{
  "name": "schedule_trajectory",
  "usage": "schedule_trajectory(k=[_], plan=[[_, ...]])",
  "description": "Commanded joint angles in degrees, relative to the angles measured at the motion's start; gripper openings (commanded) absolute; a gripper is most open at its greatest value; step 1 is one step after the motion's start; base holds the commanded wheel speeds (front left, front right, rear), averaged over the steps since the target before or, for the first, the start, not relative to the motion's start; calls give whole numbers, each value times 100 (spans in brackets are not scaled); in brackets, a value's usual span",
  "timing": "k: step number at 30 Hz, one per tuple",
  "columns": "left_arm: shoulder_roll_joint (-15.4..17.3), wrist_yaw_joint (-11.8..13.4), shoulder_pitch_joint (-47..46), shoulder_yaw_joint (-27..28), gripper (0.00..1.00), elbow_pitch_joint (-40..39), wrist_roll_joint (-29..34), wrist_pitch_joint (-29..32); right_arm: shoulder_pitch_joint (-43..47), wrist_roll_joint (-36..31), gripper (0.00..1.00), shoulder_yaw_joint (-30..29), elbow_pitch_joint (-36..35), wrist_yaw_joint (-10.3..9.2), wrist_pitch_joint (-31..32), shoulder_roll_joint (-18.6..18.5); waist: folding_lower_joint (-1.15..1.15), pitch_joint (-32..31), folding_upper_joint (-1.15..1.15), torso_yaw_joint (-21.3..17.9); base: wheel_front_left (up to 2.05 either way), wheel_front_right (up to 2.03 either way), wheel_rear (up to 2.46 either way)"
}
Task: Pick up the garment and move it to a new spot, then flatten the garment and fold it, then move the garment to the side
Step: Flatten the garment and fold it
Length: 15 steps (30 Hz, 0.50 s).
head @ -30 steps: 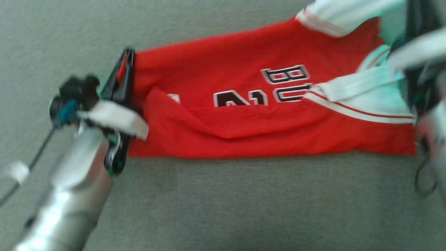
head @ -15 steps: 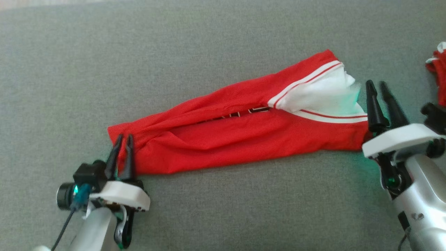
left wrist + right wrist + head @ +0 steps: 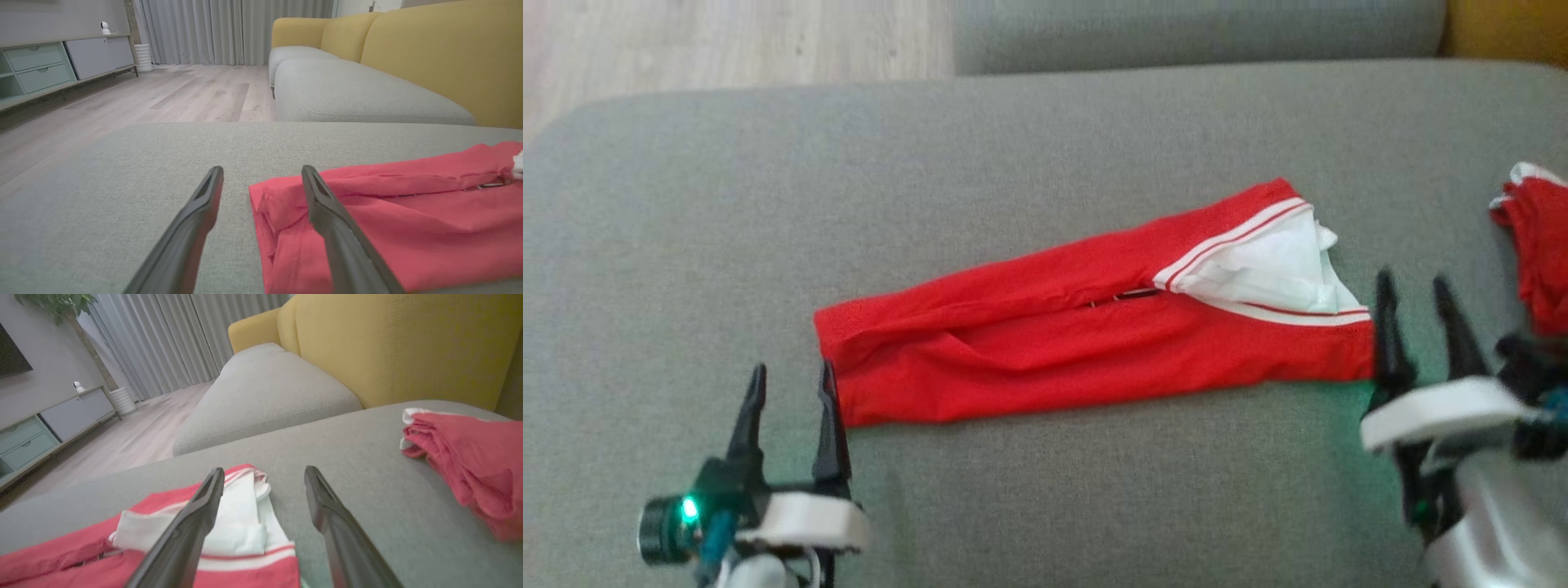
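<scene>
The garment (image 3: 1054,359), a red jersey with white trim, lies on the grey sofa cushion (image 3: 1045,139) as a long narrow strip folded lengthwise. Its white-trimmed end (image 3: 1258,269) points right. My left gripper (image 3: 792,371) stands open just off the strip's left end, its right finger (image 3: 829,416) at the cloth's corner. In the left wrist view the left gripper (image 3: 262,169) has the red garment (image 3: 408,220) edge between and right of its fingers. My right gripper (image 3: 1411,282) is open beside the right end. In the right wrist view the right gripper (image 3: 263,470) holds nothing, with the garment (image 3: 241,535) under its left finger.
A second red garment (image 3: 1535,245) lies bunched at the cushion's right edge, also the second red garment (image 3: 470,457) in the right wrist view. A yellow sofa back (image 3: 388,347) rises behind. Another grey cushion (image 3: 347,90) adjoins. Wooden floor (image 3: 727,41) lies beyond the left edge.
Both grippers went from shut on the garment's ends to open, letting it drop as a narrow strip. They drew back toward me. The head camera shifted, showing more of the cushion.
</scene>
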Motion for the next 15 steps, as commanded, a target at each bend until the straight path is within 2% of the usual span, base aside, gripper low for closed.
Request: schedule_trajectory(k=[1, 7, 15], plan=[[-22, -47, 81, 255, 100, -216, 91, -54, 165, -184, 100, 36, -153, 39, -62, 133, 1, -227, -1, 61, 0, 0, 0], [-103, -192, 387, 359, 100, -320, 52, -54, 447, -333, 100, -47, 13, 39, -62, 359, 1, -366, -1, 98, 0, 0, 0], [-119, -235, 293, 229, 100, -325, -30, -54, 97, -432, 100, 134, 278, 39, -62, 272, 1, -89, -1, 193, 0, 0, 0]])
